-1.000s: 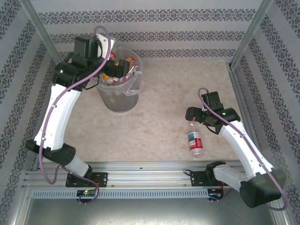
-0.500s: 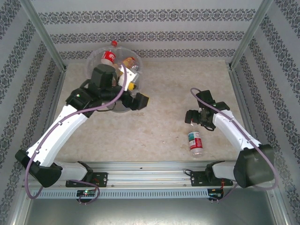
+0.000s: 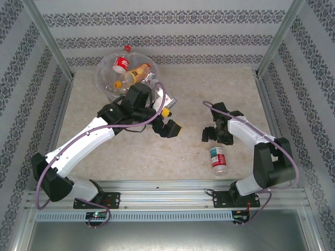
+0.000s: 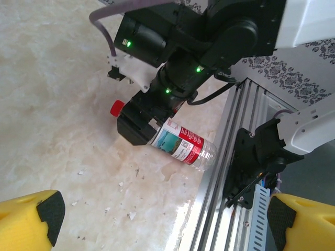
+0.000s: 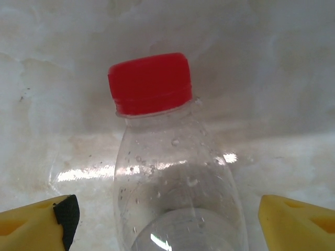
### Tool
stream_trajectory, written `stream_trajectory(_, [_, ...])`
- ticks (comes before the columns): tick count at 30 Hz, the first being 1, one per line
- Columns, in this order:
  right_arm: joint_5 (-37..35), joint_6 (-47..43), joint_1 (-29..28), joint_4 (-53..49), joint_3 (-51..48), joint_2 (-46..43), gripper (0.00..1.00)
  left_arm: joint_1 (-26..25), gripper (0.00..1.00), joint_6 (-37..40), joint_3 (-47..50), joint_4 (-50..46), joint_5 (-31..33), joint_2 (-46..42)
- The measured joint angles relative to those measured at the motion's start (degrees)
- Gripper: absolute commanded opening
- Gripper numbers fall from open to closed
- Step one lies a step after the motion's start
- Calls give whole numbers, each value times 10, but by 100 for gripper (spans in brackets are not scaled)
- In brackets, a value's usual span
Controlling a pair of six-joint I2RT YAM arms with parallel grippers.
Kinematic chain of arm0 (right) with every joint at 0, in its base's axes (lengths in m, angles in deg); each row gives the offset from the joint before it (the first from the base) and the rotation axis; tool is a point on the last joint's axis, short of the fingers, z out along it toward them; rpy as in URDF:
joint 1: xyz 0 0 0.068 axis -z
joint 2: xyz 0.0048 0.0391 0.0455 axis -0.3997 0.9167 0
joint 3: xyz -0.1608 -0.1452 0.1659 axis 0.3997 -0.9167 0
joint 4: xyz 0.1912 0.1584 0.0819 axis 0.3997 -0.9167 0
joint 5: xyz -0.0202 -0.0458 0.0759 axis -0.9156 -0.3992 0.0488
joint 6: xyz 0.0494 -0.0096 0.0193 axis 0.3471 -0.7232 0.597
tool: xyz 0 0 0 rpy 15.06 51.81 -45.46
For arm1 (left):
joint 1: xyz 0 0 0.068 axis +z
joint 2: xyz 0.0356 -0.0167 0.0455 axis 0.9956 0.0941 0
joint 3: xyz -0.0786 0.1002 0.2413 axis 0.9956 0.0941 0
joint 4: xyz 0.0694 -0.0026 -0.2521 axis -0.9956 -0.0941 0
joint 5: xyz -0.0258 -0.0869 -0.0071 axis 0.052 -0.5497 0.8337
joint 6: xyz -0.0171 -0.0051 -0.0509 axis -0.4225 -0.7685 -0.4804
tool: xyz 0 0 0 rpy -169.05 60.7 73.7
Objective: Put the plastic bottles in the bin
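OK, just right of the grey translucent round bin [image 3: 102,78] the left gripper [image 3: 170,120] is wide open and empty, well right of it the right gripper [image 3: 211,137] has jaws spread astride the neck of the lying clear red-capped plastic bottle [image 3: 218,159], probably light, slick, crushable, so grip below the cap.

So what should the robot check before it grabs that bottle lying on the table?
1. Bottle lies flat on the table, nothing against it: ok.
2. Right gripper has a finger on either side of it, near the red cap: ok.
3. Jaws closed on it: not ok, gaps show on both sides.
4. Left gripper open and empty: ok.
5. Room left in the bin: cannot tell.
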Motion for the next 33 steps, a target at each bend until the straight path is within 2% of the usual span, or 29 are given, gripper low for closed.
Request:
stream_trajectory(4, [-2,1,-8,9,0,27,81,0,100,0,0,0,1,0])
stream_trajectory(12, [-18,4,-15,13,0,35,59,0,100,0,0,1,8,5])
stream_trajectory(19, [1,12,-15,28,-1,-33,55,0,100,-16,2,16,16,16])
stream_trajectory(28, [103,74,-8,82,29,-187,53,0,100,-67,42,70,26,40])
stream_trajectory(33, [177,139,-3,153,41,-228,50,0,100,-101,71,119,15,41])
